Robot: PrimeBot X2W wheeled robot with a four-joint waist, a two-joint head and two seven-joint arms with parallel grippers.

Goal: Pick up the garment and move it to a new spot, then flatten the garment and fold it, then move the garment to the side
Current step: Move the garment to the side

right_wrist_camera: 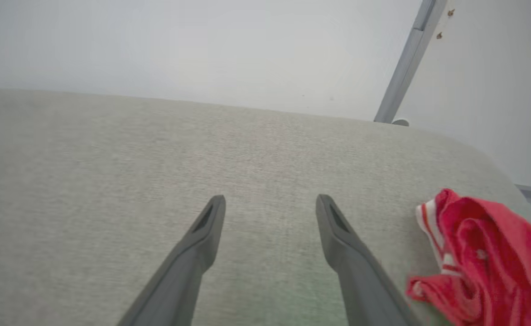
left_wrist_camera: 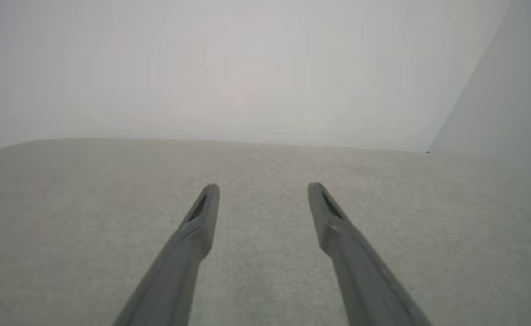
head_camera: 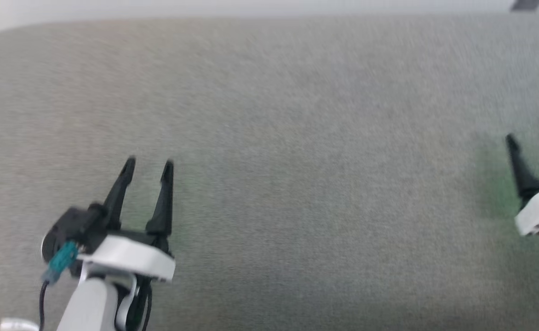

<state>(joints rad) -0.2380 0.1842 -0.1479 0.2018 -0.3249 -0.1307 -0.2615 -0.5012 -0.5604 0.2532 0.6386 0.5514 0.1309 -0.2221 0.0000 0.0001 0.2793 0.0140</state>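
Both arms hang low over the grey upholstered pad (head_camera: pixel 297 138). The left gripper (head_camera: pixel 149 163) has its fingers spread with nothing between them. The right gripper (head_camera: pixel 529 136) is just as wide apart and just as empty. The garment (right_wrist_camera: pixel 478 253) lies in a red, crumpled heap with a bit of striped trim showing. It sits by the pad's rounded corner, just beside one finger of the right gripper. I can't tell from here whether cloth and finger touch.

What worries me is that corner. The heap sits close to where the pad curves away, so a sideways reach that leads with the back of the finger could nudge the cloth over the edge. That seems likelier than catching it. The bundle is also folded on itself. If the jaws close on the topmost ridge, they may take only the trim or a single layer, and the rest would then drag or twist as it lifts. That would make flattening harder.

The left arm is well apart from the cloth, toward the pad's other side, so any two-handed spread has a long way to travel. The view from the head looks smeared, so aiming on it now seems risky.
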